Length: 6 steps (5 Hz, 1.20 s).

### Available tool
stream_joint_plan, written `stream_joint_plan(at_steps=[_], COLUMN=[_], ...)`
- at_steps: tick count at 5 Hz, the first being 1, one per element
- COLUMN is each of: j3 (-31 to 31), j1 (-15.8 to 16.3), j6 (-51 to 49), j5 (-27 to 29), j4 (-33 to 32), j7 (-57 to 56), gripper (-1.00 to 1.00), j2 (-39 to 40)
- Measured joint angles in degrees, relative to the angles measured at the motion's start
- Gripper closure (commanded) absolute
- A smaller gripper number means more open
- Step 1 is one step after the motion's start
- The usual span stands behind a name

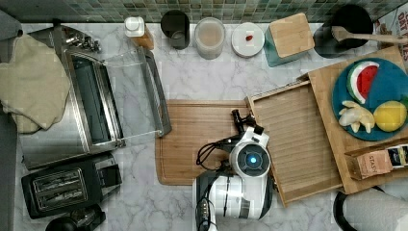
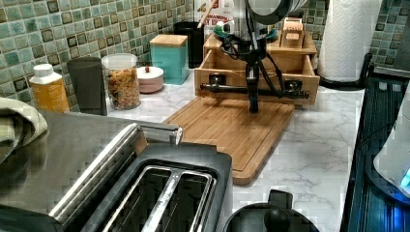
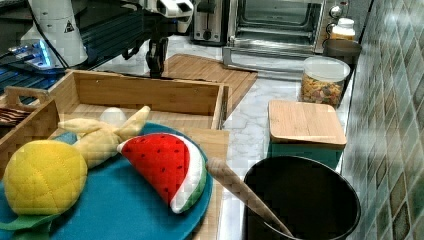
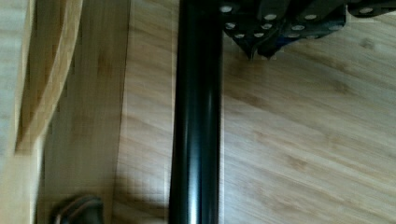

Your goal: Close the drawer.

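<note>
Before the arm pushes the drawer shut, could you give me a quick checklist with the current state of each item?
1. Drawer pulled out of its stand: ok, it is open over the counter.
2. Drawer empty: ok in the top view, only the slatted bottom shows.
3. Gripper at the drawer front: ok, it hangs beside the black handle bar, over the cutting board.
4. Finger state: almost fully closed.
5. Contact with the handle bar: cannot tell.
6. Plate of toy food on the stand's top: ok, above the drawer, not in its path.
</note>
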Motion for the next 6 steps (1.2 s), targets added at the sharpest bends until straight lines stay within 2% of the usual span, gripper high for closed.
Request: stream_joint_plan(at_steps=[2, 3, 4, 5, 6], j3=[-3.7, -5.3, -6.6, -7.4, -10.4], j1=[-0.3, -1.5, -3.6, -4.9, -4.2], j6=[-0.8, -5.9, -12.1, -13.9, -12.9], j5=[3.9, 9.2, 13.1, 13.2, 7.9], j4=[3.2, 8.7, 15.8, 21.8, 25.7], j7=[-15.8, -25.2, -29.0, -29.0, -27.9], gripper=[1.0, 1.0, 1.0, 1.0, 1.0], j2=[2.5, 6.6, 11.5, 15.4, 17.6])
